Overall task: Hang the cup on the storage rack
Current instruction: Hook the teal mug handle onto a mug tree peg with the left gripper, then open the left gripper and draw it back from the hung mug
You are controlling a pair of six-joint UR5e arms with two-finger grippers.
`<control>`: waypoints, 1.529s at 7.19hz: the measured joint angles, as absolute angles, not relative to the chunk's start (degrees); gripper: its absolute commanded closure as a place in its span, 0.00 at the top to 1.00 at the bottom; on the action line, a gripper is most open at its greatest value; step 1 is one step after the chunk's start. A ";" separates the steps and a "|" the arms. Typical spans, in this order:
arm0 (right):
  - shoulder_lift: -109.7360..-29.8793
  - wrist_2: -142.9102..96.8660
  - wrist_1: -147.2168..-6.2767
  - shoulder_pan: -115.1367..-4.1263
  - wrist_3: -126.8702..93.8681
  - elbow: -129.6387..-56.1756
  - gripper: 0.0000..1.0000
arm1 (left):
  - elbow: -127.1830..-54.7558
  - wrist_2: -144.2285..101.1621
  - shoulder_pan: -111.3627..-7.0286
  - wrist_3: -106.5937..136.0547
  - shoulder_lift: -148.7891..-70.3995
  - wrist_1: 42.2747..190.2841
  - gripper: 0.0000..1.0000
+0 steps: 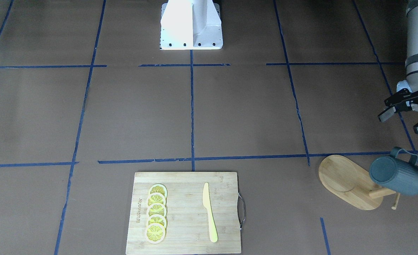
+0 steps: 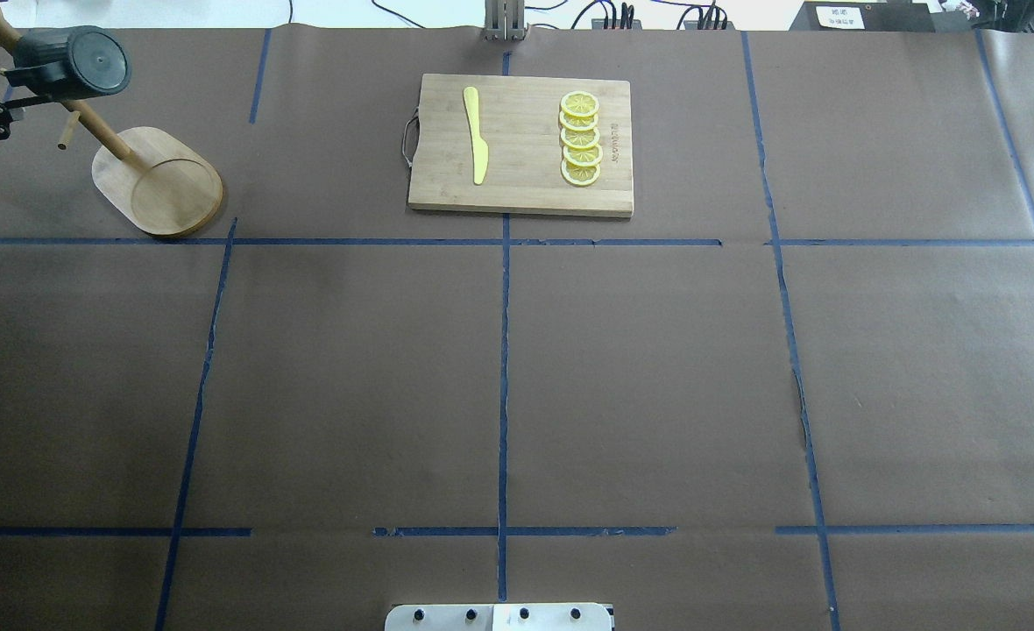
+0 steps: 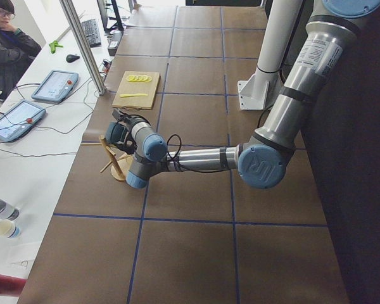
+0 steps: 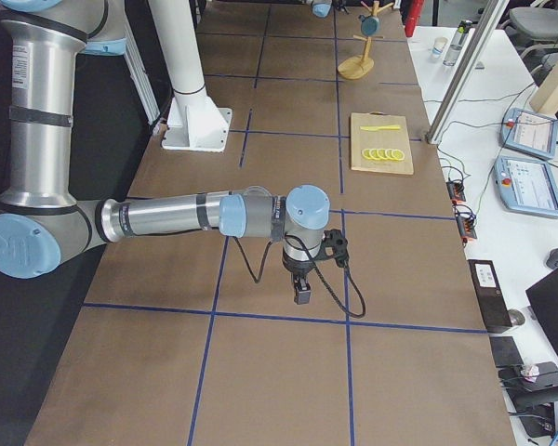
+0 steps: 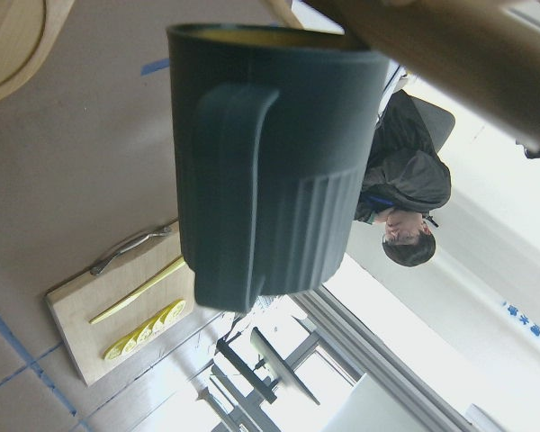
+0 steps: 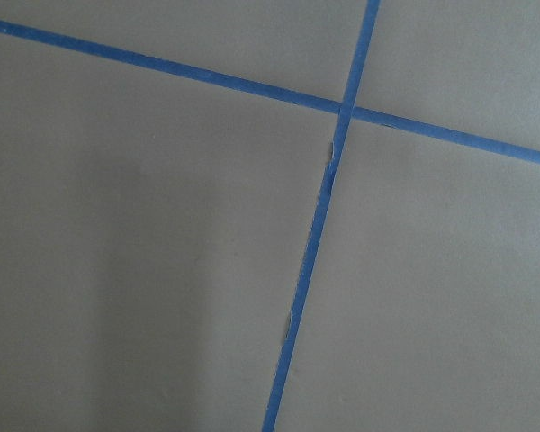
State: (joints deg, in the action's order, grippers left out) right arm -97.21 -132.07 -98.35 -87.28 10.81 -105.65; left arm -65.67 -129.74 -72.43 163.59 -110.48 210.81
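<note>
Cup (image 1: 398,177) carried tilted on a peg of the storage rack (image 1: 340,180)
The left gripper (image 1: 401,124) is spread wide, holding nothing, near the cup's handle; the right gripper is spread wide too, holding nothing

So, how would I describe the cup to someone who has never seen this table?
Find the bamboo cutting board with lemon slices, then look far toward the robot's left, to the mug tree with an oval base. The cup hangs tilted among its pegs: dark teal-grey, ribbed, loop-handled, the only dark thing there.
</note>
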 measured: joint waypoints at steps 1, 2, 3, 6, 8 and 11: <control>-97.22 -132.09 -98.35 -87.27 10.81 -105.64 1.00 | -67.06 -136.41 -73.63 154.27 -110.29 207.66 1.00; -97.26 -132.12 -98.35 -87.28 10.81 -105.65 1.00 | -68.06 -143.88 -75.65 141.94 -110.25 202.68 1.00; -97.28 -132.16 -98.35 -87.27 10.81 -105.64 1.00 | -68.69 -149.59 -77.33 128.89 -110.20 197.40 1.00; -97.29 -132.19 -98.35 -87.22 10.81 -105.62 1.00 | -69.06 -154.27 -79.74 98.28 -109.59 185.33 1.00; -97.30 -132.19 -98.35 -87.26 10.81 -105.54 1.00 | -69.07 -154.09 -81.06 81.00 -108.73 177.49 0.96; -97.30 -132.19 -98.35 -87.26 10.87 -105.19 1.00 | -69.00 -149.68 -82.16 60.18 -107.22 169.67 1.00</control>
